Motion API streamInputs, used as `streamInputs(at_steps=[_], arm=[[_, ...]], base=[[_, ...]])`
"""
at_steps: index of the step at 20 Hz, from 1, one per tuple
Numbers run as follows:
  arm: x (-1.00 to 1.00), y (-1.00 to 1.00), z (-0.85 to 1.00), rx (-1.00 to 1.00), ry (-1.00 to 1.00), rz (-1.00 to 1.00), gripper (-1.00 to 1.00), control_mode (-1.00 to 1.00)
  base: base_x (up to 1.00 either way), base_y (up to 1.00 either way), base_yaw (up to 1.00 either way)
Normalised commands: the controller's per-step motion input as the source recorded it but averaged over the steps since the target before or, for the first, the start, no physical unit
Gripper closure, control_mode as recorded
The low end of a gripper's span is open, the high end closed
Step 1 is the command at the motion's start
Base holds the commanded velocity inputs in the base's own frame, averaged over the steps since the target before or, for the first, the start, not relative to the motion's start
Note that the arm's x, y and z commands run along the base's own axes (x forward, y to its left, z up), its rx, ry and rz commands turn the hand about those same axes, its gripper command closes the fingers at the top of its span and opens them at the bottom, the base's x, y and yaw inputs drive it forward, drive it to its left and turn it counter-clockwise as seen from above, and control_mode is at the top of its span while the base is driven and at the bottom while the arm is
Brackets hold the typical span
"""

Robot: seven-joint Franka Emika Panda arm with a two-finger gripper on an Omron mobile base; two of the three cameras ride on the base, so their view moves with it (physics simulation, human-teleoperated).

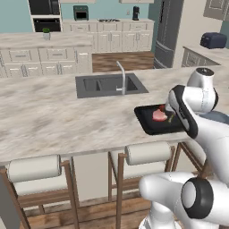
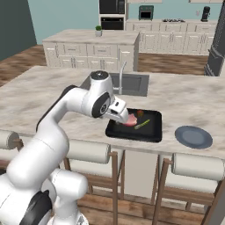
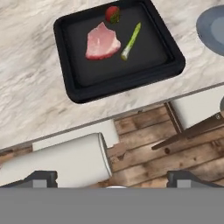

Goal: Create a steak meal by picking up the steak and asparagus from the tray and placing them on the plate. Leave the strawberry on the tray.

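Hand hovers wide open and empty above the black rimmed tray — pink flat steak at its centre, the natural first pick.

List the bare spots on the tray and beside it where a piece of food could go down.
On the tray, the near strip below the steak and asparagus is bare, as is its right part. The far edge is crowded by the strawberry. The plate is empty; bare counter separates them.
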Motion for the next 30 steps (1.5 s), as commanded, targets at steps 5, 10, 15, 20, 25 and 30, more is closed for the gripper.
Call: streamInputs(at_steps=[5, 10, 15, 20, 25, 30], arm=[[0.30, 0.00, -0.54, -0.13, 0.03, 0.08, -1.00, -1.00], [0.40, 0.00, -0.43, -0.17, 0.03, 0.17, -1.00, -1.00], [0.50, 0.00, -0.25, -0.04, 0.00, 0.17, -1.00, -1.00], [0.47, -0.02, -0.25, 0.00, 0.00, 0.16, -1.00, -1.00], [0.48, -0.09, -0.14, 0.00, 0.01, 0.11, -1.00, -1.00], [0.46, -0.20, -0.10, 0.00, 0.02, 0.08, -1.00, -1.00]], base=[[0.00, 0.00, 0.00], [0.00, 0.00, 0.00], [0.00, 0.00, 0.00], [0.00, 0.00, 0.00], [0.00, 0.00, 0.00], [0.00, 0.00, 0.00]])
